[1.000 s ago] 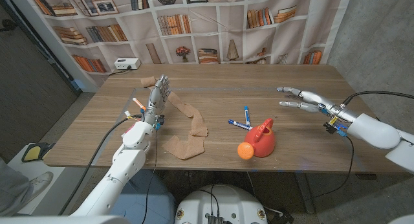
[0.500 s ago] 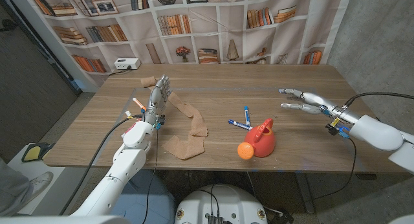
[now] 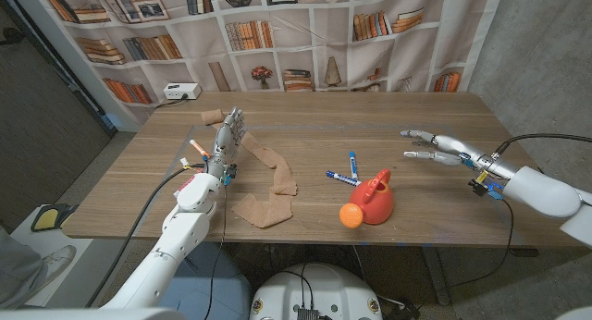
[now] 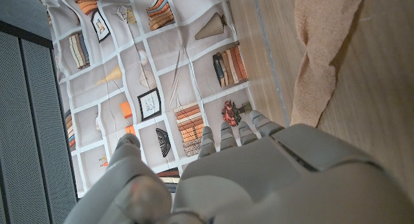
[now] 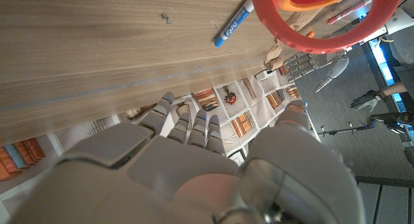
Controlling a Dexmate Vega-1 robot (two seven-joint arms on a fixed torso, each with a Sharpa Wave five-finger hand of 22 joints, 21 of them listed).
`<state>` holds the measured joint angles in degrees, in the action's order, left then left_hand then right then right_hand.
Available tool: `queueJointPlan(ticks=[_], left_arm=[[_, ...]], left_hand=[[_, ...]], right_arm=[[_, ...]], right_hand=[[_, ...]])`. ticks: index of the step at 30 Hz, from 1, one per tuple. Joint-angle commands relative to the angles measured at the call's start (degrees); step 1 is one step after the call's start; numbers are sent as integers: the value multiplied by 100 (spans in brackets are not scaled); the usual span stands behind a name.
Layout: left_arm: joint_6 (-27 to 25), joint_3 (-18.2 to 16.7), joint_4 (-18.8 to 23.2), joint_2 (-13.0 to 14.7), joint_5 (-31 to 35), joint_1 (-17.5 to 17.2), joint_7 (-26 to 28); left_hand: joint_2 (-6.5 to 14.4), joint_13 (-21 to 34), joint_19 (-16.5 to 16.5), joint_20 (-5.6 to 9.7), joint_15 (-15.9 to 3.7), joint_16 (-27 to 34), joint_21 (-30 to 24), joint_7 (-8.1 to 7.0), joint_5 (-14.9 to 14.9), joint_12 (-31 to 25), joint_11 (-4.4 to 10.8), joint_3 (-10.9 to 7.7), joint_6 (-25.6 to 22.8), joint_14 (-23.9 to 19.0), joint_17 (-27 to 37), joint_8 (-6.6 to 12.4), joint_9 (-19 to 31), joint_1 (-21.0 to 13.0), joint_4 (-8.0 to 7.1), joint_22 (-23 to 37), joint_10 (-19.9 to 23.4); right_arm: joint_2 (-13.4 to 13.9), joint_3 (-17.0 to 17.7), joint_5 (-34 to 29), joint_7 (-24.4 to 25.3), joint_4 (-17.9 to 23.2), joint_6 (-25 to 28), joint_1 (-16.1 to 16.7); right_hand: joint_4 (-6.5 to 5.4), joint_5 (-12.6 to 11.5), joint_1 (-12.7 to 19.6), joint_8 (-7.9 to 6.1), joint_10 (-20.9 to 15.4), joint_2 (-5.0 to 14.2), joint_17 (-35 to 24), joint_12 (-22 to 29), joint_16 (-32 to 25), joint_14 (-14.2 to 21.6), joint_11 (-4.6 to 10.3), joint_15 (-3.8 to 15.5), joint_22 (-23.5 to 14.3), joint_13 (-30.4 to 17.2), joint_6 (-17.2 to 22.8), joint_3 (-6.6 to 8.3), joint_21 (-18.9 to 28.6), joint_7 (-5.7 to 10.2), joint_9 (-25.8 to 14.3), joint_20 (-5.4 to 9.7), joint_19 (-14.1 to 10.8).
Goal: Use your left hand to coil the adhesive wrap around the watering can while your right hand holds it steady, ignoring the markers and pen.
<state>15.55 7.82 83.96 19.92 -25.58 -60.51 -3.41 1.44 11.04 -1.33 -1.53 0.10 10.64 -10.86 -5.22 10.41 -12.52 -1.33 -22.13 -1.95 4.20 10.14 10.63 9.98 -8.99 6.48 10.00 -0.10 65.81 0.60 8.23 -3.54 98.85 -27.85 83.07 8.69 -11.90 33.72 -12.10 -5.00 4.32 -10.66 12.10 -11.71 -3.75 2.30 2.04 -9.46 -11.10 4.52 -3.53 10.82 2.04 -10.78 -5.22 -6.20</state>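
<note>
Sitting near the front edge of the surface, a bit right of centre, the red watering can (image 3: 376, 198) has its orange rose pointing toward the front edge; nothing touches it. Adhesive wrap (image 3: 268, 179), tan strip, lies loose w/ bends left of the can, running from a small roll near the back-left corner down to a crumpled patch by the front edge. Left robot hand (image 3: 223, 138) stands by the left edge, fingers straight & apart, holding nothing; wrap just beside it, contact can't be told. Right robot hand (image 3: 431, 145) hovers toward the right edge, fingers stretched out & spread, empty, well apart from the can. Blue markers (image 3: 348, 169) lie just behind the can. Pen (image 3: 195, 148) near the left edge beside the left robot hand. Wrist views: can's rim (image 5: 323, 20) & one blue marker (image 5: 234, 22); wrap strip on wood (image 4: 321, 52).
</note>
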Motion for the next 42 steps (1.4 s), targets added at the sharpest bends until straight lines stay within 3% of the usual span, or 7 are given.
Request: queueJointPlan(ticks=[1,42], left_arm=[[-9,47,2,-42,18,29,-22],[-39,-24,-103,-14,2,74,-73]], left_hand=[[45,27,8,-39,22,-2,-27,-1,9,-4,-25,-3,-18,0,18,19,29,11,28,11,46],[48,28,17,-43,26,5,-26,2,7,-13,-30,5,-17,-22,20,12,29,21,38,11,85]], right_arm=[[38,34,7,-92,-26,54,60],[144,264,-131,-228,23,302,330]], right_hand=[[11,-13,57,14,-29,6,-19,-12,4,7,27,269,-17,-21,43,20,-9,25,-17,-6,-35],[-17,-23,88,34,-46,-35,-25,-29,19,-37,52,282,-17,-24,52,38,-12,58,-19,9,-40]])
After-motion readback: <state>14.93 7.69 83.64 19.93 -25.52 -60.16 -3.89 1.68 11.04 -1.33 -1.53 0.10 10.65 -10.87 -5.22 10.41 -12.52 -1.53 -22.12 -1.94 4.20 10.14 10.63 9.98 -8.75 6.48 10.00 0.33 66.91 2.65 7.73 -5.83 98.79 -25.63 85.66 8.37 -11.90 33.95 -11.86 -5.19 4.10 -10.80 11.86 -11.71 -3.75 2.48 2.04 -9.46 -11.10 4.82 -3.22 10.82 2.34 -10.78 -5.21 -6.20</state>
